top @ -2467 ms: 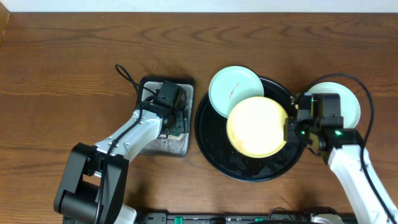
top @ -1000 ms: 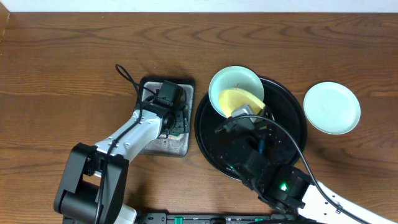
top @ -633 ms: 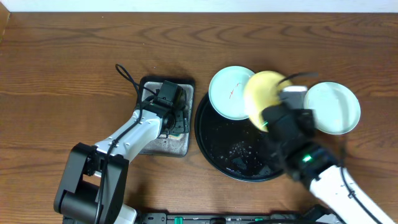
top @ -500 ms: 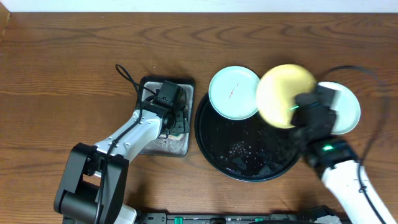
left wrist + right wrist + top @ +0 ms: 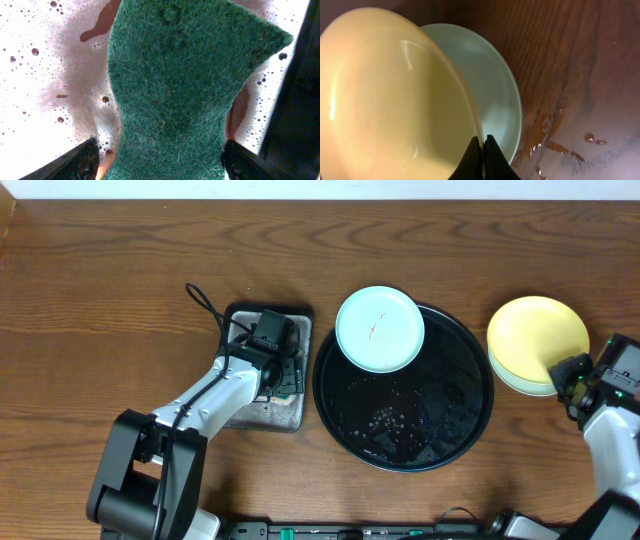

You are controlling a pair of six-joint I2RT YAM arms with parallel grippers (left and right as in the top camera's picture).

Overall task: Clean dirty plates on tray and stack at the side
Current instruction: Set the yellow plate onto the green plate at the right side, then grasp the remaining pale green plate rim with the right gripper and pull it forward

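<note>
Over on the right side of the overhead frame, the yellow plate (image 5: 537, 340) sits on top of a mint plate (image 5: 495, 90) on the desk, well off the tray (image 5: 400, 435). The right gripper (image 5: 482, 146) has its jaws pinched shut on the yellow rim, and the wrist view shows that plate tilted, not lying flat yet.

These look like thin plastic plates, so probably light, stiff and slick when wet (drops show on the desk by the stack). The rim looks like the only sensible place to grab.

One dirty plate (image 5: 379, 329), mint with a red smear, rests at the tray's upper left, overlapping the raised rim, so its edge looks reachable.

Meanwhile the left gripper (image 5: 270, 340) is down in the grey pan (image 5: 240, 418), jaws open around the green sponge (image 5: 175, 90). That pan sits just beside the tray's left edge, so both arms could crowd each other there.
</note>
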